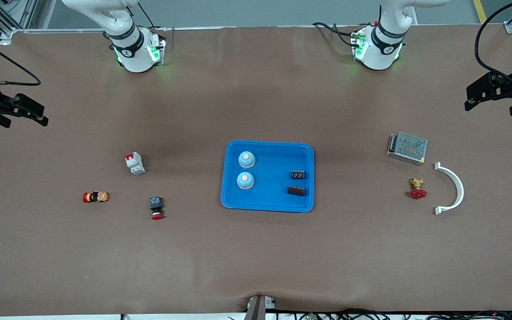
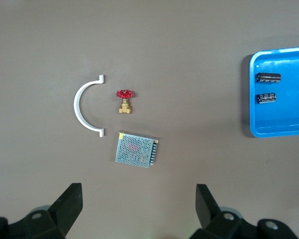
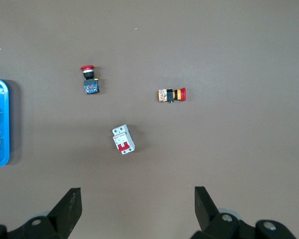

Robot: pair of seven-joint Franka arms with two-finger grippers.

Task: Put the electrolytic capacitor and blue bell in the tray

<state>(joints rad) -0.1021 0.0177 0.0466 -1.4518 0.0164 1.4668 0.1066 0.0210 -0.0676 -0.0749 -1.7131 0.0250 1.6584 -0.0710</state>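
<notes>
The tray (image 1: 267,149) sits mid-table between both grippers, holding two blue bells (image 1: 246,159) and two electrolytic capacitors (image 1: 298,174). The left gripper (image 2: 138,206) hangs wide open and empty above bare table near a metal power supply (image 2: 136,149); the right gripper (image 3: 137,206), equally spread and empty, hangs near a white circuit breaker (image 3: 123,139).

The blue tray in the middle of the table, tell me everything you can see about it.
The tray is a shallow, bright-blue rectangle with rounded corners and a raised rim; it looks like plastic. It lies flat on the brown table, about midway between the two arms' ends. In it sit two blue bells toward the right arm's end and two dark capacitors toward the left arm's end. Neither gripper touches it.
</notes>
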